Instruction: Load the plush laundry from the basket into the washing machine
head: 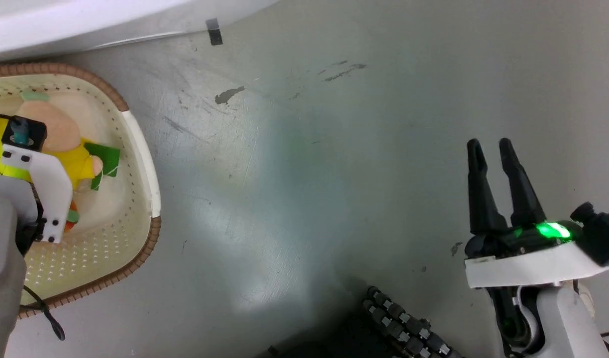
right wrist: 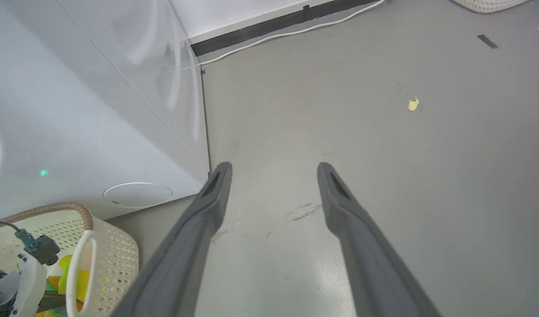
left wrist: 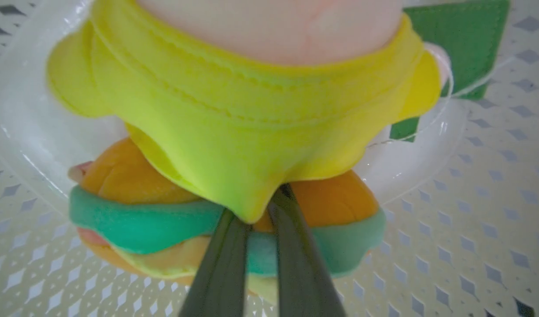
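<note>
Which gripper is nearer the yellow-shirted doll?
Left. The left gripper pinches the doll by its yellow shirt inside the basket; the right gripper hangs open over the floor, well clear of it.

one yellow-shirted doll (left wrist: pixel 252 132), one burger plush (left wrist: pixel 133 211), one basket (head: pixel 141 149), one washing machine (right wrist: pixel 75 110)

At the tips of my left claw (left wrist: pixel 256 204) the doll (left wrist: pixel 252 132) wears smooth, stitched cloth; just past them the burger bun (left wrist: pixel 128 176) looks fuzzy and matt. Around the claw I see the basket (left wrist: pixel 472 220), glossy perforated plastic.
</note>
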Tool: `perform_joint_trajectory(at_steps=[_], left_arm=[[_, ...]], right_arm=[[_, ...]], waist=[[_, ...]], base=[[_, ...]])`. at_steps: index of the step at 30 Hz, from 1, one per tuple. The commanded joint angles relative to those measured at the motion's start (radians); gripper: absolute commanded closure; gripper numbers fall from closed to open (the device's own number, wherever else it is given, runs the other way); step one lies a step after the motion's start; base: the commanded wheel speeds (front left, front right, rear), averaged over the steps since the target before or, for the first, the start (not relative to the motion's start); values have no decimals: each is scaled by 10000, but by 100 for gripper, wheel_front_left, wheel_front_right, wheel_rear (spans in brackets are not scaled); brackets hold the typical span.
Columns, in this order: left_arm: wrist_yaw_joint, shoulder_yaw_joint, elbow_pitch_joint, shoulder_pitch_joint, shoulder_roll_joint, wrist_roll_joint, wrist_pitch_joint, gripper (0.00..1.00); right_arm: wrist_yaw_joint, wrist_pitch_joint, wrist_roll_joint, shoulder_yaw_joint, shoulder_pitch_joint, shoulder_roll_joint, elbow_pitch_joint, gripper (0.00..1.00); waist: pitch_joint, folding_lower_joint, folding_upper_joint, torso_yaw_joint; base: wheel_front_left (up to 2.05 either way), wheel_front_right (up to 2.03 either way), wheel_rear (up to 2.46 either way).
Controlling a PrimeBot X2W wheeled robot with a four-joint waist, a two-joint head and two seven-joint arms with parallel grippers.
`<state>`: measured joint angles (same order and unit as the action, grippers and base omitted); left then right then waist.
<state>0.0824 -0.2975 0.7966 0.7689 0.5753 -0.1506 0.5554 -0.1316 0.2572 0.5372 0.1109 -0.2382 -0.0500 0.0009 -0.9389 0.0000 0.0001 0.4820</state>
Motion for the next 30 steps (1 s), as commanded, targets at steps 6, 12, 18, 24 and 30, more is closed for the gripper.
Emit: perform_joint_trajectory(at_steps=[6, 12, 18, 24, 30], left_arm=[[-66, 11, 67, -565, -136, -283, -301, 100], [-274, 140, 359, -1295, -1074, -830, -1631, 100], [-70, -78, 1068, -2035, -2316, -1203, -3512, 100], [106, -369, 1439, -2758, -2978, -1293, -5136, 100], [99, -437, 1496, -3507, -3436, -1448, -6554, 100]], right_arm=[[9, 45, -77, 167, -351, -2, 31, 0], [9, 45, -806, -387, 14, -2, 212, 0], [9, 45, -1698, -823, 633, -2, 300, 0], [9, 45, -2361, -1055, 1406, -2, 367, 0], [9, 45, -2728, -1293, 2117, -2, 384, 0]], waist=[[641, 0, -1, -24], [2384, 0, -1, -584], [4660, 0, -1, -1439], [6254, 0, -1, -2156], [7353, 0, -1, -2776]], base=[[0, 0, 0], [0, 0, 0], [0, 0, 0], [0, 0, 0], [0, 0, 0]])
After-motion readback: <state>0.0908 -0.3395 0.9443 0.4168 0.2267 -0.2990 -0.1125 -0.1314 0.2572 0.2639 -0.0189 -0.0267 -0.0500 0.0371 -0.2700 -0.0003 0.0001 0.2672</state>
